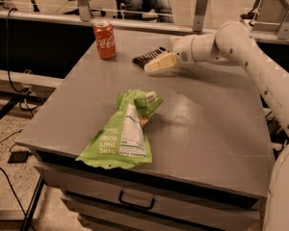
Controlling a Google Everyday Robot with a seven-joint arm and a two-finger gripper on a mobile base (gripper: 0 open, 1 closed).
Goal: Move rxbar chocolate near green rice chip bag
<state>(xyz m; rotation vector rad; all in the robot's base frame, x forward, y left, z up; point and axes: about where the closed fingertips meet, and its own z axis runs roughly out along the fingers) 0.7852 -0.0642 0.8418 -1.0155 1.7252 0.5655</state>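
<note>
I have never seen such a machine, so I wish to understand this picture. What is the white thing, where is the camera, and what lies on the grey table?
The white thing is a robot arm ending in a two-finger gripper. A single camera looks down on the table; its mounting is unknown. On the table are an orange-red soda can, a dark rxbar chocolate and a green rice chip bag. The gripper is at the bar; whether it holds it, I cannot tell.

grey table [207, 129], drawer [135, 199] in front | speckled floor [5, 186] left | black cables [8, 42] | gripper [156, 63] over table's far side
</note>
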